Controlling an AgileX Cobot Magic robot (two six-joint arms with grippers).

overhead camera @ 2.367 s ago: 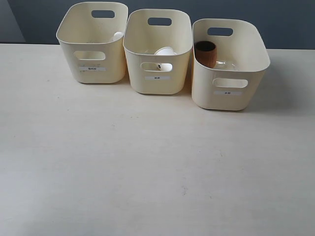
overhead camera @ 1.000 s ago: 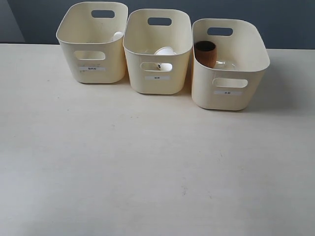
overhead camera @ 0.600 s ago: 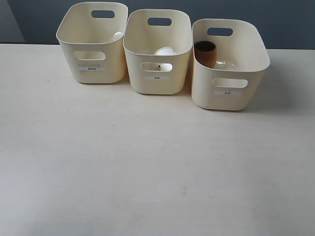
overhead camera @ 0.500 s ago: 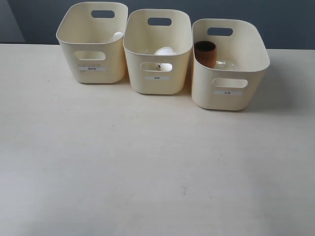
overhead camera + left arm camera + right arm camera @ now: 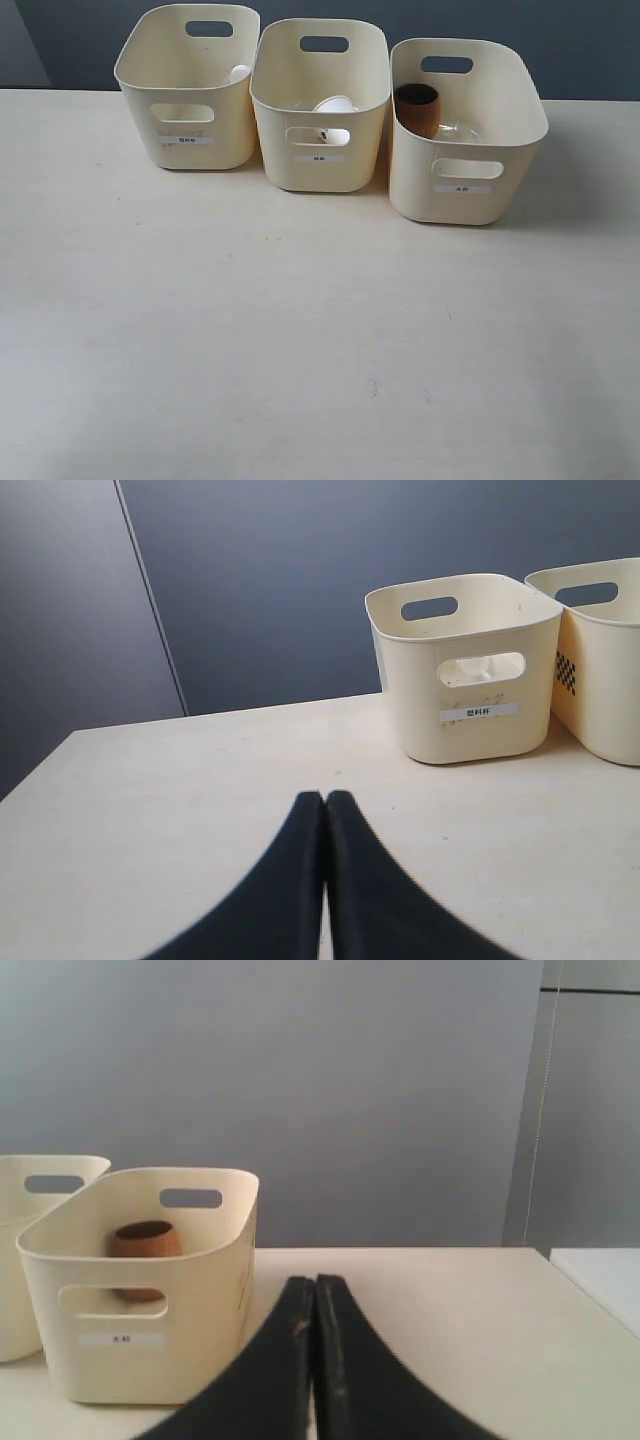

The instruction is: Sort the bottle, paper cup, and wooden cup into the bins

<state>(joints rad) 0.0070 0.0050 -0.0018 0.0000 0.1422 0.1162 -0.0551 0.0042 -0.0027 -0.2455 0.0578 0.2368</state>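
Observation:
Three cream bins stand in a row at the far side of the table: a left bin (image 5: pixel 187 85), a middle bin (image 5: pixel 320 100) and a right bin (image 5: pixel 465 130). The bottle's white cap (image 5: pixel 240 72) peeks out of the left bin. Inside the middle bin lies the white paper cup (image 5: pixel 335 104). The wooden cup (image 5: pixel 418 109) leans in the right bin and also shows in the right wrist view (image 5: pixel 142 1241). My left gripper (image 5: pixel 325 798) is shut and empty, well back from the left bin (image 5: pixel 465 665). My right gripper (image 5: pixel 314 1282) is shut and empty well back from the right bin (image 5: pixel 140 1280).
The pale wooden table (image 5: pixel 300 330) stretches in front of the bins. A dark blue-grey wall (image 5: pixel 90 40) rises behind them. Neither arm shows in the exterior view.

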